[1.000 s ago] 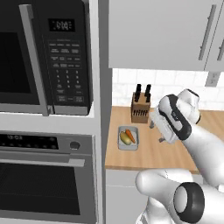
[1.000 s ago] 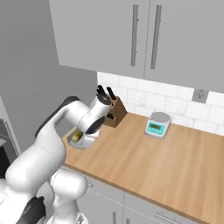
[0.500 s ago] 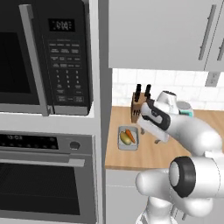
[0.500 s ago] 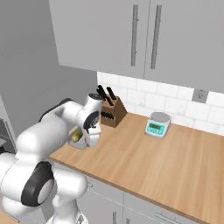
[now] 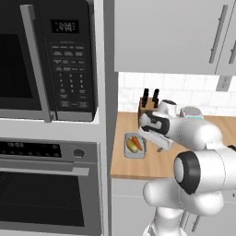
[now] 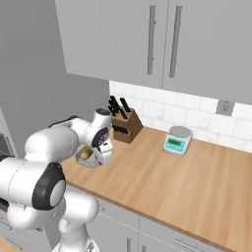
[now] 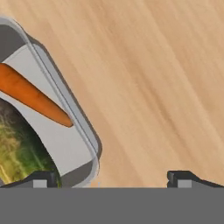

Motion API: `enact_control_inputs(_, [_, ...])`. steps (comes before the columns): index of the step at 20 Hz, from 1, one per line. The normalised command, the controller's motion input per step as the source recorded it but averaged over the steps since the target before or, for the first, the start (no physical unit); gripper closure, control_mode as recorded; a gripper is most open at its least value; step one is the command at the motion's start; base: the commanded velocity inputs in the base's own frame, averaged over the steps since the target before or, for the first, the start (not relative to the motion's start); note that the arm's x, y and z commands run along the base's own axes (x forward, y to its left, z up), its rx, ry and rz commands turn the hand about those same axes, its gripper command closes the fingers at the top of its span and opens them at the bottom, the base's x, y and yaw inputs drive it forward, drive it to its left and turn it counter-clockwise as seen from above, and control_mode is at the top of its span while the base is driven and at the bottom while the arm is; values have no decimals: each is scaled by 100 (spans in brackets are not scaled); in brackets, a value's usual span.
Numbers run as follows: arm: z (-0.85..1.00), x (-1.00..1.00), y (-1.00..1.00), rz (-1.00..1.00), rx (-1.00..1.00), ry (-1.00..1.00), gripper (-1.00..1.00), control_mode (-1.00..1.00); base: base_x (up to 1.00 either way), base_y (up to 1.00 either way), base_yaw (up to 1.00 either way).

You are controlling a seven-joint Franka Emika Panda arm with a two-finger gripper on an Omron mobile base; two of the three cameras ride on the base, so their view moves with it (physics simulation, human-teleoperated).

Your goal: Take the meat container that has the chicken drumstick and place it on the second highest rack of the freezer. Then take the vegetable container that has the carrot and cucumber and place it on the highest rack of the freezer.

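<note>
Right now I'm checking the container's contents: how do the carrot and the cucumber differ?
The carrot is slim, orange and tapers to a point; the cucumber is thick, stubby and yellowish-green. In the left base view the carrot lies nearer the knife block, the cucumber beside it toward the oven. Both lie in the same grey container on the wooden counter.

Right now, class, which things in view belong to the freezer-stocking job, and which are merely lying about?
Belongs to the job:
vegetable container
carrot
cucumber
gripper, open beside the container

Lying about:
knife block
kitchen scale
microwave
oven
wooden counter
</note>
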Motion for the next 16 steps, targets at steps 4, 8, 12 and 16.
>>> enact_control_inputs(4, [-50, 30, 8, 9, 0, -1, -100, -100, 0, 0, 0])
enact_control_inputs(8, [-39, 41, 10, 9, -2, -2, -100, -100, 0, 0, 0])
enact_control_inputs(12, [-42, 29, 12, 11, -2, 0, -100, -100, 0, 0, 0])
enact_control_inputs(16, [-36, 5, 5, 10, -2, 0, -100, -100, 0, 0, 0])
